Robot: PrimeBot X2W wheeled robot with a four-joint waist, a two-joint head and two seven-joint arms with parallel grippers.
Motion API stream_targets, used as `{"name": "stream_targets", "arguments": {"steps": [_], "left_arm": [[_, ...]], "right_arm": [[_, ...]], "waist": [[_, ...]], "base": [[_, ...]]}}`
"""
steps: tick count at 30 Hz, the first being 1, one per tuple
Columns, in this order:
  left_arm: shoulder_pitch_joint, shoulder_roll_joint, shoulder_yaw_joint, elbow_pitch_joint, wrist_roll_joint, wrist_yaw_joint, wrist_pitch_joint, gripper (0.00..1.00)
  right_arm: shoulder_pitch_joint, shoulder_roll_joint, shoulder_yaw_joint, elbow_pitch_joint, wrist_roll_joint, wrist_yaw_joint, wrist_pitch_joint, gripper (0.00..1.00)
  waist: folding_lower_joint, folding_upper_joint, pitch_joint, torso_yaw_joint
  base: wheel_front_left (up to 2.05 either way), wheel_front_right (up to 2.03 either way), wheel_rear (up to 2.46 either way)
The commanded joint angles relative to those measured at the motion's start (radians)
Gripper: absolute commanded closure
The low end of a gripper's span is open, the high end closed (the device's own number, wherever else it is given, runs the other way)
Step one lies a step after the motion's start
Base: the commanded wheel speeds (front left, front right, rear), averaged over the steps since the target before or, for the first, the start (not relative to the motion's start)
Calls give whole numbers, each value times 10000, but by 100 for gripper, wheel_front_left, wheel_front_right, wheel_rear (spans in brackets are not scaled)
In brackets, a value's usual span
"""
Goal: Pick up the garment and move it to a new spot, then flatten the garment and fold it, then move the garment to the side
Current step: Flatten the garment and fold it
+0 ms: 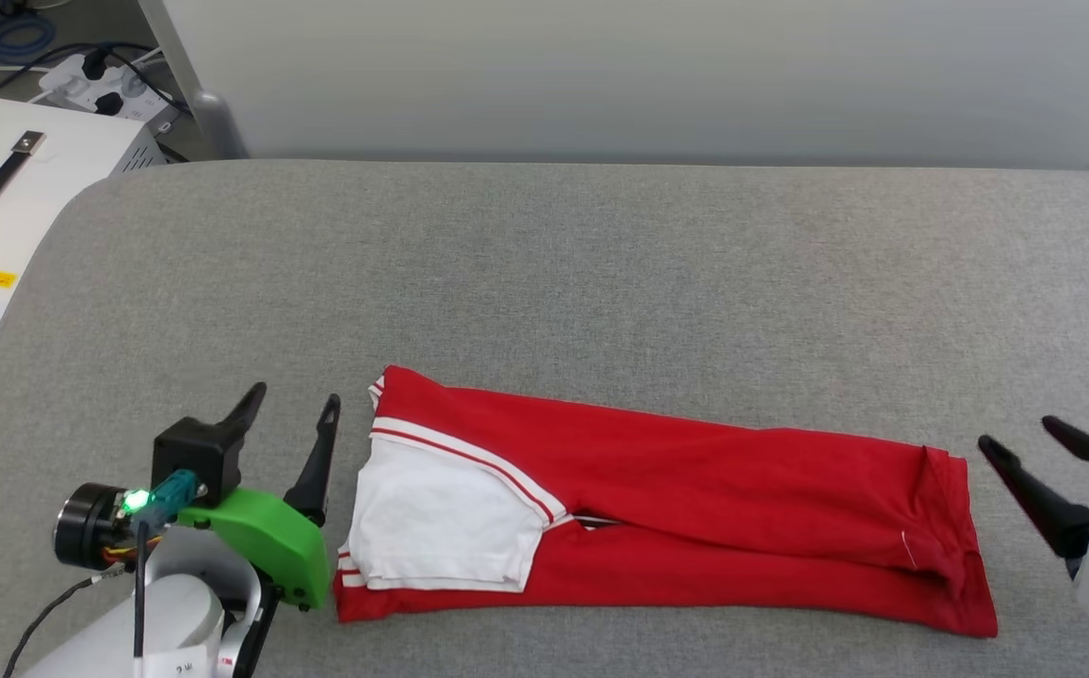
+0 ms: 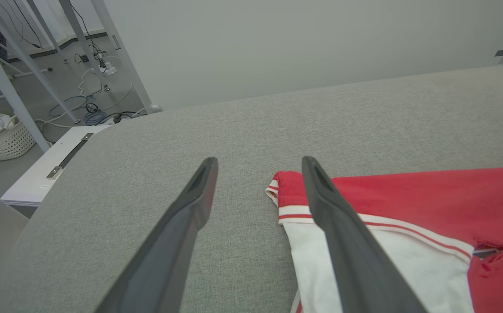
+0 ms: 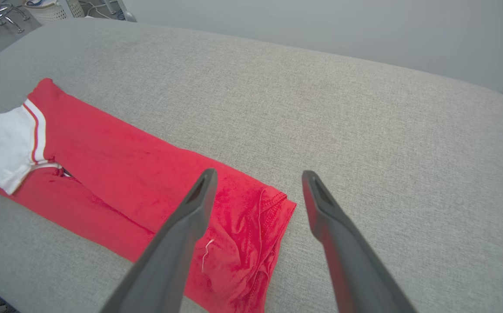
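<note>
**Jersey in a long band, both jaws open at its ends**

The garment [image 1: 695, 490], a red jersey, lies on the grey table [image 1: 544, 254]. It is folded lengthwise into a long band, with a white sleeve [image 1: 441, 527] uppermost at one end and the hem [image 1: 950, 527] at the other. Nothing is held.

- **Left gripper [image 1: 294, 394]:** jaws spread wide and empty. The sleeve end sits just beside its inner finger. In the left wrist view that finger crosses the sleeve's edge, and the other finger is over bare table.
- **Right gripper [image 1: 1016, 431]:** jaws also wide and empty. In the head view the hem end stops just short of them. In the right wrist view the rumpled hem corner falls between the two fingers.
- **Contact:** I cannot tell whether any finger brushes the cloth; probably not.

**Judgement:** the lengthwise fold looks done, so a crosswise fold comes next.
- Smooth the bunched hem first.
- Pinch through all layers at the corners, not just the top one.
- Keep the lift low so the sleeve does not slide out.
- Carry one end over to meet the other with the edges square.
</note>
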Motion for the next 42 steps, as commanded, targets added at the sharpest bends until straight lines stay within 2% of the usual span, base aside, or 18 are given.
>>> {"name": "stream_targets", "arguments": {"steps": [1,6,12,18,25,32,33,42], "left_arm": [[476,-155,407,-195,471,238,-53,0],[1566,-656,2078,-827,1840,755,-55,0],[2557,-1473,3696,-1246,3325,674,-55,0],[3106,-2524,4942,-1335,4545,239,-56,0],[3492,-3528,5894,-1161,5533,-531,-56,0],[3606,-4408,6651,-801,6273,-1050,-56,0],[3655,-4982,7105,-608,6782,-1534,-56,0],[3775,-5703,7819,-396,7554,-2138,-57,0]], "right_arm": [[145,115,-321,-164,-122,-6,211,0],[195,285,-1184,-217,-51,-6,1197,0],[-1,269,-1395,417,412,-6,2636,0],[-441,521,-1033,1261,759,-6,3518,0],[-939,778,-443,2128,809,-6,3638,0],[-1006,1027,294,2920,1152,-6,3606,0],[-1026,1276,905,3434,1394,-6,3498,0],[-1196,1555,1941,3967,1902,-6,3133,0]], "waist": [[1,0,15,6],[1,0,116,86],[1,0,438,244],[1,0,822,480],[1,0,1203,825],[1,0,1396,1032],[1,0,1422,1044],[1,0,1352,921]], "base": [[0,0,0],[0,0,0],[0,0,0],[0,0,0],[0,0,0],[0,0,0],[0,0,0],[0,0,0]]}}
